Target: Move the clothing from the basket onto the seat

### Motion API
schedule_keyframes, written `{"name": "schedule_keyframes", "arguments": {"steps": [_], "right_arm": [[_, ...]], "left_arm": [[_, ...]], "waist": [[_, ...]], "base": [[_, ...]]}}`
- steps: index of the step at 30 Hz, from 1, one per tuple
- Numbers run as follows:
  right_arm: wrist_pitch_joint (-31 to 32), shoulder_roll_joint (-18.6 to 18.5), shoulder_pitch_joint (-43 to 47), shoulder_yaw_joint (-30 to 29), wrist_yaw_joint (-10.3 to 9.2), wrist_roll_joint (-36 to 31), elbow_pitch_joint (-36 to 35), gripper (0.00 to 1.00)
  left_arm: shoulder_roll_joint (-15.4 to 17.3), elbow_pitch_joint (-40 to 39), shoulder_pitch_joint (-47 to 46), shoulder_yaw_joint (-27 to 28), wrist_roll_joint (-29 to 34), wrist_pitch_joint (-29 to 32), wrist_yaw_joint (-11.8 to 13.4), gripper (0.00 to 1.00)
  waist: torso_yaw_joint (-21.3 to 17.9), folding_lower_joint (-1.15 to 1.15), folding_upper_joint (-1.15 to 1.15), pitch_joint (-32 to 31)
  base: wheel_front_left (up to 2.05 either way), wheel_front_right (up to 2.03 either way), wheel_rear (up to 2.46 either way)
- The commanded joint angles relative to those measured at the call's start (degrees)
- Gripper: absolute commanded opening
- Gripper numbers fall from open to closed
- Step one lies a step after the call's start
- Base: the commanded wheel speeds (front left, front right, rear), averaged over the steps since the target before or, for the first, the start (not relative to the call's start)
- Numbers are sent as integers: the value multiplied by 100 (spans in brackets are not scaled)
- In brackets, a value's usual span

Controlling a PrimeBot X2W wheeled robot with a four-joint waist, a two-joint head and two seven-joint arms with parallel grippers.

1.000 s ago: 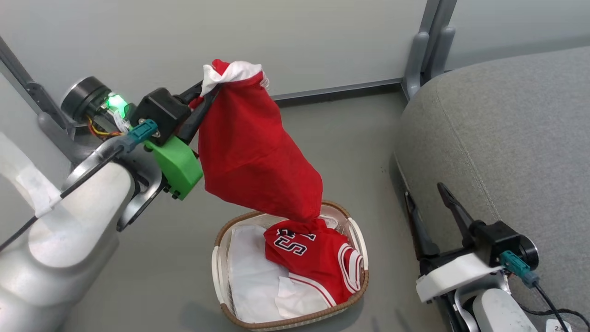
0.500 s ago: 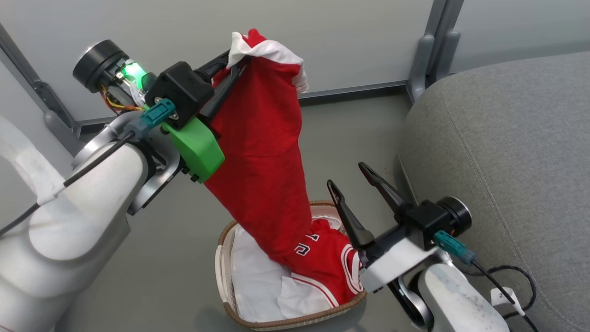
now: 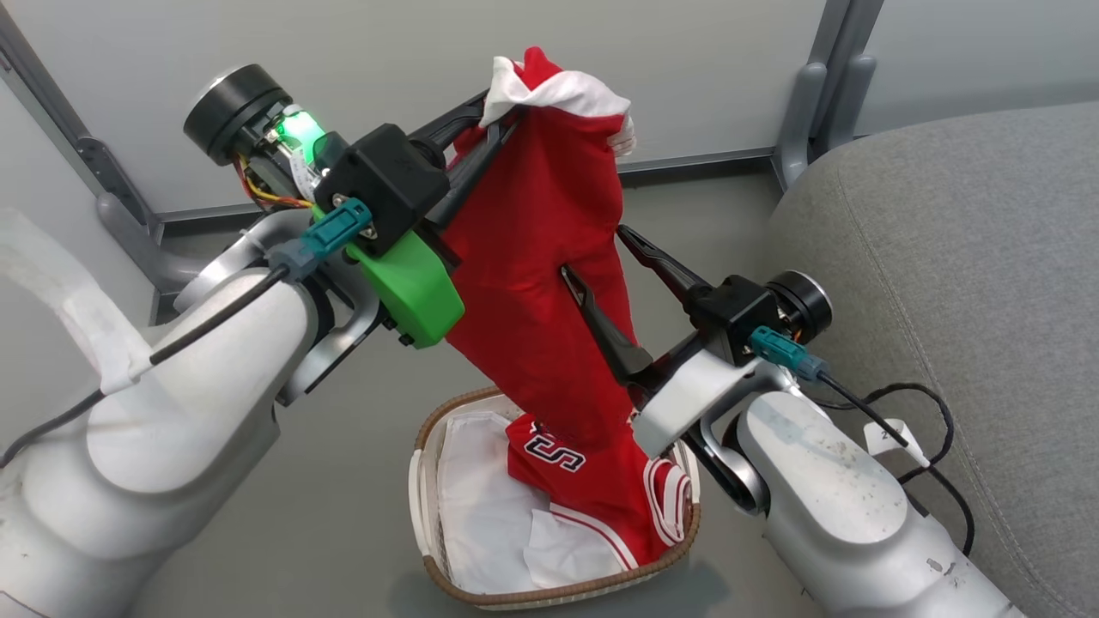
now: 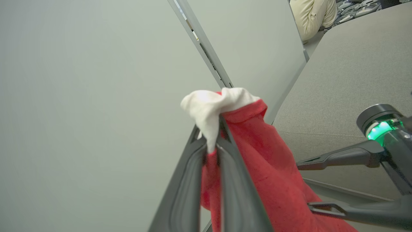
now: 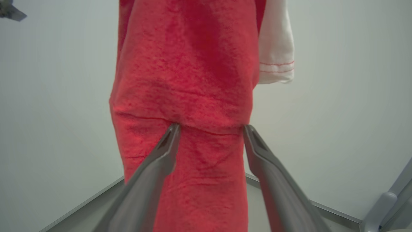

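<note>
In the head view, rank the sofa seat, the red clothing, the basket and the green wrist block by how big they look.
1. Seat, though cropped by the frame.
2. Clothing. The clothing hangs nearer the camera.
3. Basket.
4. Green wrist block.
</note>
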Motion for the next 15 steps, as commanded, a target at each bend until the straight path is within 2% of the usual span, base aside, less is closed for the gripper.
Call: {"name": "schedule_keyframes", "arguments": {"steps": [1,8,15], "right_arm": [[-11,-22,-119,84,-1,93,100,100],[-12,-221,-609,677,0,701,423,100],[-12,-378,-1062,1347,-1,1013,546,100]], "left_arm": [[-48,-38,-102,-25,49,-2,31,0],[-129,-96,-167,-132,44,-21,6,0],[-202,-67,-160,-243,4,-80,-13,0]], "waist": [[3,0,0,12],[46,0,0,56],[110,0,0,55]], "base": [[0,0,0],[0,0,0],[0,0,0]]}}
